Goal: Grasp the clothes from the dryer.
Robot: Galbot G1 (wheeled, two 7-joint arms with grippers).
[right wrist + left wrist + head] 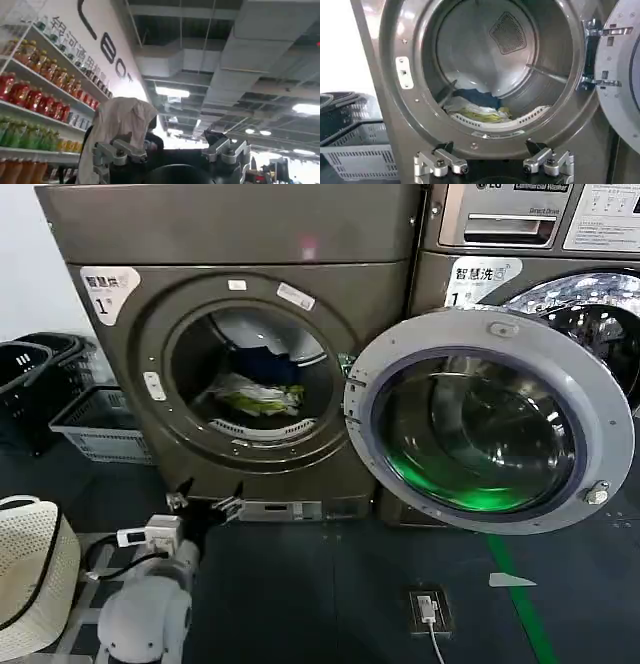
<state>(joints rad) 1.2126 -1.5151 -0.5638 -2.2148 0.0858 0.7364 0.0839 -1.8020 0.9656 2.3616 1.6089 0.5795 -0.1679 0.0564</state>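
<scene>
- The left hand (pixel 494 162), jaws spread and empty, faces the dryer (pixel 120 384) porthole, apparently lining up on the clothes (pixel 479 107).
- The right hand (pixel 172 152) points ceilingward, open, idle.

Surfaces: mostly metal, some cloth and plastic.
dryer (pixel 240 244) body brushed bronze metal, semi-gloss; drum (pixel 485 60) smooth silver steel; clothes (pixel 477 107) soft matt fabric; door glass (pixel 475 434) glossy; baskets (pixel 95 424) matt plastic.
</scene>
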